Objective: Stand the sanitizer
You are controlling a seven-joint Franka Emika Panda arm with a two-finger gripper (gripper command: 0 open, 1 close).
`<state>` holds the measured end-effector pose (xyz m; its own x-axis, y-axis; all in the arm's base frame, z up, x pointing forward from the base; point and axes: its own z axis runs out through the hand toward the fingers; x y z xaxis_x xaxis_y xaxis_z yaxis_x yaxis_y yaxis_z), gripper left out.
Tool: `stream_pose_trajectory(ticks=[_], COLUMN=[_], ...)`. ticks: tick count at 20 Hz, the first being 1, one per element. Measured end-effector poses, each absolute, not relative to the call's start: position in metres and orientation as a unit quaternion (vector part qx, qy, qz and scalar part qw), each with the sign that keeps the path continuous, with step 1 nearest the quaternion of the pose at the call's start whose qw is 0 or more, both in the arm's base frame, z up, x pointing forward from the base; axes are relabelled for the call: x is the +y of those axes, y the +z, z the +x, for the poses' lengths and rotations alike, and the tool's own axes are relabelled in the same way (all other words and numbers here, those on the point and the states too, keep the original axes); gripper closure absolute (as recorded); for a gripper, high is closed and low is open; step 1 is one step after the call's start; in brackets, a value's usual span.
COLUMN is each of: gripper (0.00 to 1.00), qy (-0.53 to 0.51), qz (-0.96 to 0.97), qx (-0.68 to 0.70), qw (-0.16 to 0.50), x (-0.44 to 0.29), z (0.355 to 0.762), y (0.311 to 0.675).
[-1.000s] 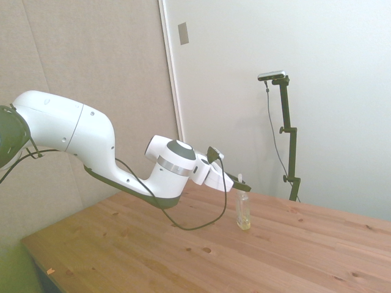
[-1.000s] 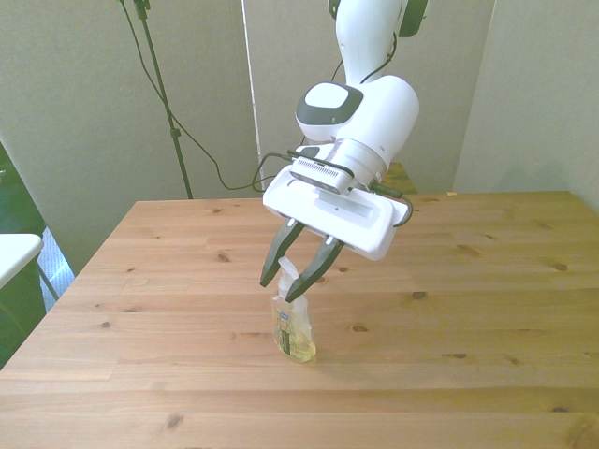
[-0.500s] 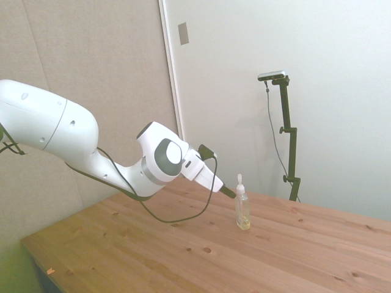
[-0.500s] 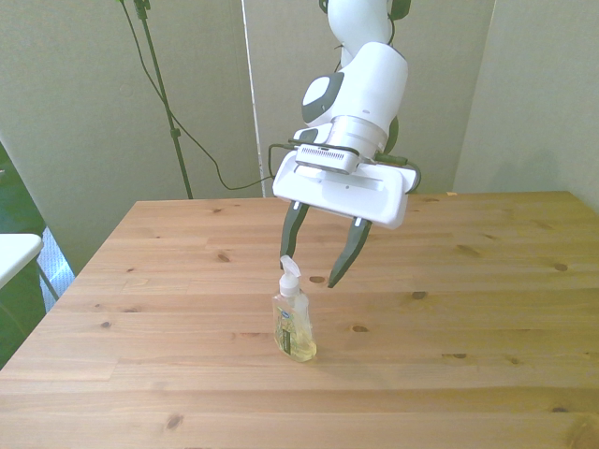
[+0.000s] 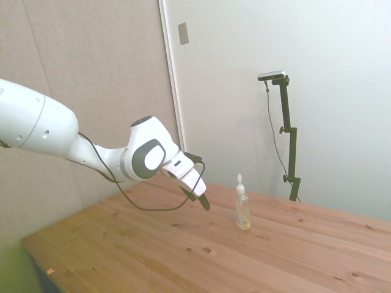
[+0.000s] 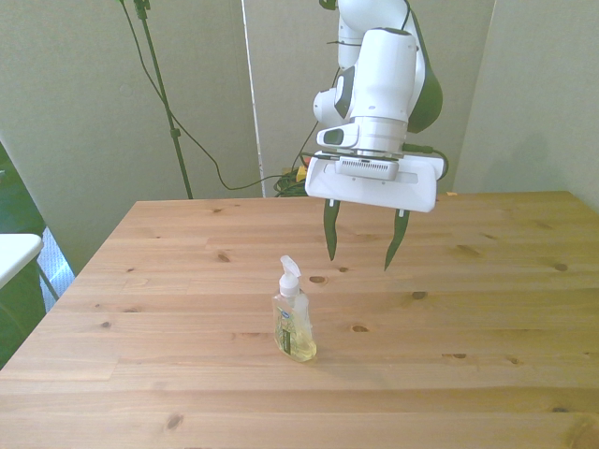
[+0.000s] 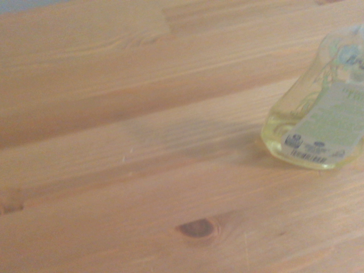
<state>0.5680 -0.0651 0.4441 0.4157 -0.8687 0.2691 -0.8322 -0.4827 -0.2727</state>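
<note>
From my station I see a wooden table [image 6: 487,309] of pale pine planks with dark knots, bare apart from one bottle; behind it stand plain beige wall panels [image 5: 91,73] and a lighter wall, and in the front view a black cable [image 6: 201,154] trails down the backdrop toward the floor.

There is one container: the sanitizer [image 6: 293,321], a small clear bottle standing upright on its base near the middle of the table; a pale yellowish liquid fills its lower part, a white label faces the front camera, and a slim white pump nozzle tops it. The wrist view catches only its lower body [image 7: 318,122] resting on the planks, slightly blurred, with a dark knot [image 7: 197,228] in the wood nearby.

I count one arm and one gripper [image 6: 362,248]; its two dark fingers [image 6: 329,239] hang spread wide apart with nothing between them, above the table and clear of the bottle, toward the front view's right and behind it; in the side view the gripper [image 5: 201,200] sits beside the sanitizer [image 5: 242,207], not touching.
</note>
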Motion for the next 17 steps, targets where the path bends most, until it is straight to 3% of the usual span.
stream_pose_trajectory(ticks=[7,17], gripper=[0.00,0.00], qy=[-0.104,-0.065], qz=[-0.888,-0.904], qx=[0.444,0.417], qw=[0.062,0.072], x=[-0.101,-0.051], z=[0.528,0.478], y=[0.466,0.454])
